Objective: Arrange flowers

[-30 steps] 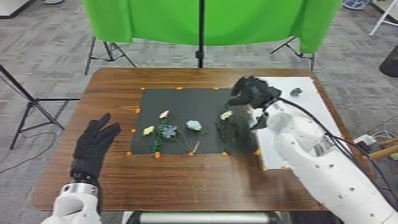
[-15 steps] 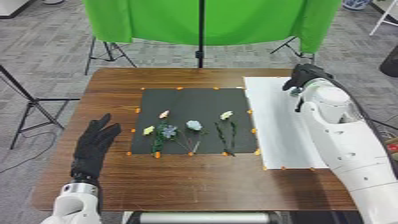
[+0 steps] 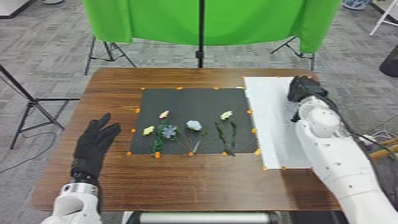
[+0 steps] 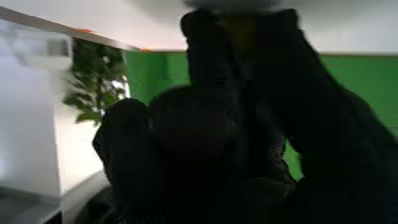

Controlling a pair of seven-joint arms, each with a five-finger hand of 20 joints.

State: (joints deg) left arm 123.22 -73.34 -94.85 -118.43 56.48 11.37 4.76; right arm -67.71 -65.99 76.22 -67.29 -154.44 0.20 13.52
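Note:
In the head view, my right hand (image 3: 306, 88) is over the far right part of the white sheet (image 3: 277, 135). My left hand (image 3: 96, 135) hovers left of the dark mat (image 3: 188, 97), palm down, fingers straight. On the mat lie a pink flower (image 3: 163, 114), a yellow one (image 3: 148, 130), a blue one (image 3: 169, 131), a pale blue one (image 3: 194, 125) and a cream one (image 3: 226, 115), with green stems. In the right wrist view, my right hand (image 4: 200, 130) has a blurred grey thing (image 4: 233, 5) at its far end; whether it is held, I cannot tell.
The brown table (image 3: 195, 185) surrounds the mat and sheet, whose edges carry orange marks. A green cloth (image 3: 213, 22) on a stand hangs behind the table. Green leaves (image 4: 93, 75) show beyond my hand in the right wrist view.
My right hand has moved from the mat's far right corner to the white sheet's far right part. The small grey-green thing there is now hidden from the head view. My left hand has stayed still.

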